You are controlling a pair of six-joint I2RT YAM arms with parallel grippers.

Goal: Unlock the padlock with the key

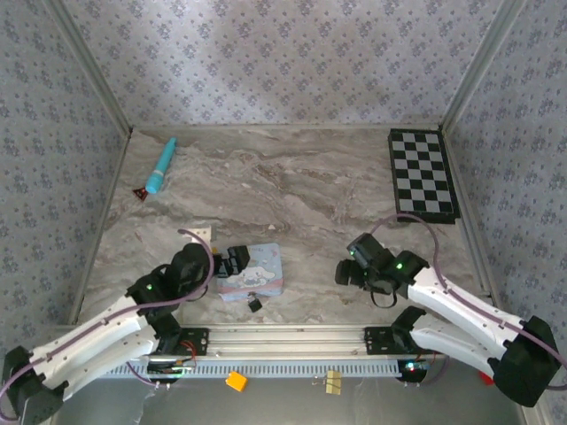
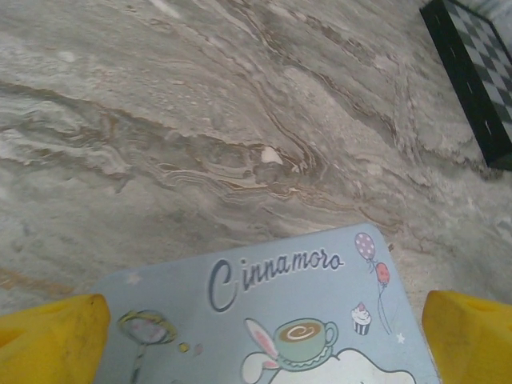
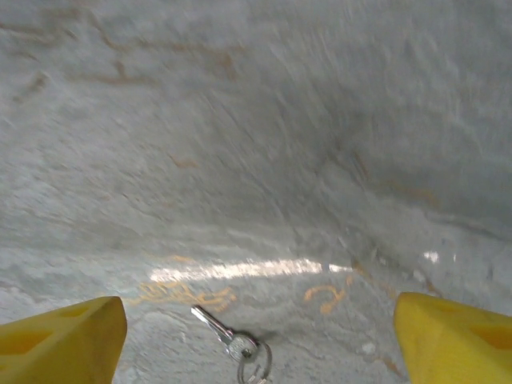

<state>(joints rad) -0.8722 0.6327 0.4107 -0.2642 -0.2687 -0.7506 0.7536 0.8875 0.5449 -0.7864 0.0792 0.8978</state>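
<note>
The padlock [image 1: 255, 304] is a tiny black block with a silvery part, lying on the marble table just in front of a pale blue cartoon tin [image 1: 252, 272]. My left gripper [image 1: 233, 261] sits at the tin's left edge, apart from the padlock. In the left wrist view, the left gripper [image 2: 260, 344] is open, with its yellow fingertips [image 2: 50, 336] on either side of the tin's lid [image 2: 264, 288]. The key [image 3: 212, 323], silvery on a small ring, lies flat on the table between the fingers of my open right gripper [image 3: 260, 340]. From above, the right gripper [image 1: 347, 271] is low over the table.
A black-and-white checkerboard [image 1: 423, 174] lies at the back right, and its edge [image 2: 480, 72] is in the left wrist view. A teal pen-like stick [image 1: 161, 166] and a small red piece [image 1: 140, 192] lie at the back left. Patterned walls enclose the table.
</note>
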